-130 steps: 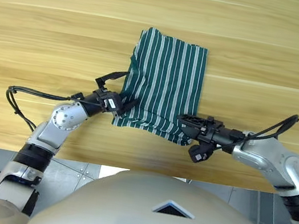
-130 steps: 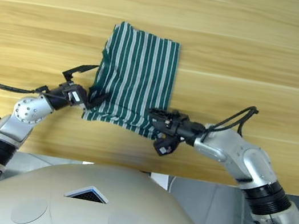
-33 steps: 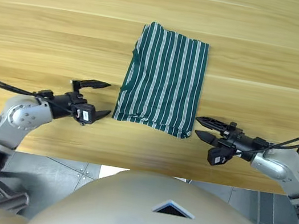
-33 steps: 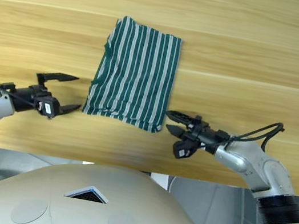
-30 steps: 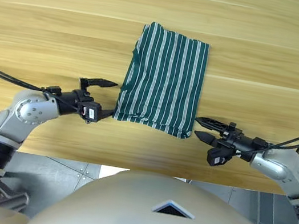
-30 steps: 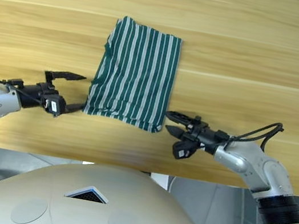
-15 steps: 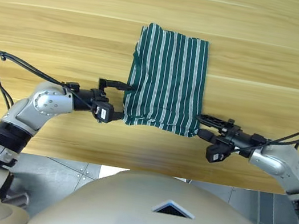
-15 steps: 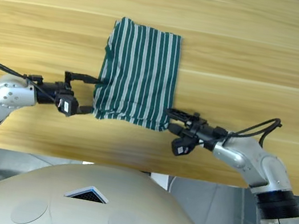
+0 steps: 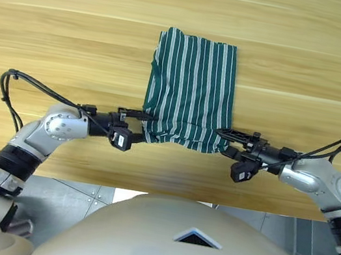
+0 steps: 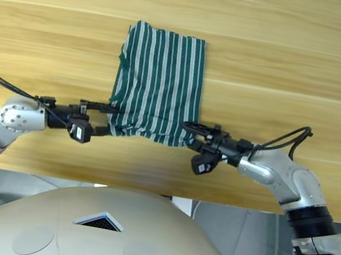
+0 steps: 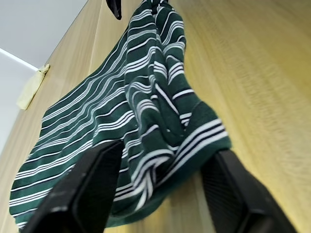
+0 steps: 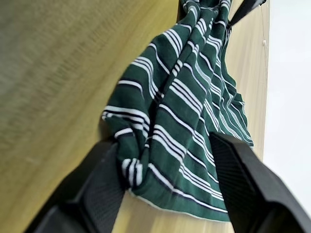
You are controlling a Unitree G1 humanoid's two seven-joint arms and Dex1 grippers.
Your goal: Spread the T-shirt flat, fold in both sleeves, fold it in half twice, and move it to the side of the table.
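The left gripper sits at the near left corner of the T-shirt. Its two black fingers are spread apart, one on each side of the corner, and the cloth bunches up in the gap between them. The right gripper sits at the near right corner in the same way, with its fingers apart and a lump of striped cloth between them. The cloth touches the fingers on both sides, but I cannot be sure that either gripper is pinching it.

The T-shirt is dark green with thin white stripes. It is folded into a tall, narrow shape with no sleeves sticking out. It lies near the middle of the wooden table, with its long side running away from the robot. The far end lies flat on the wood. The near end is wrinkled and pulled in a little where the two grippers meet it.

Both arms reach in low over the near part of the table, pointing at each other. A black cable loops out from the left arm, and another cable arches over the right arm.
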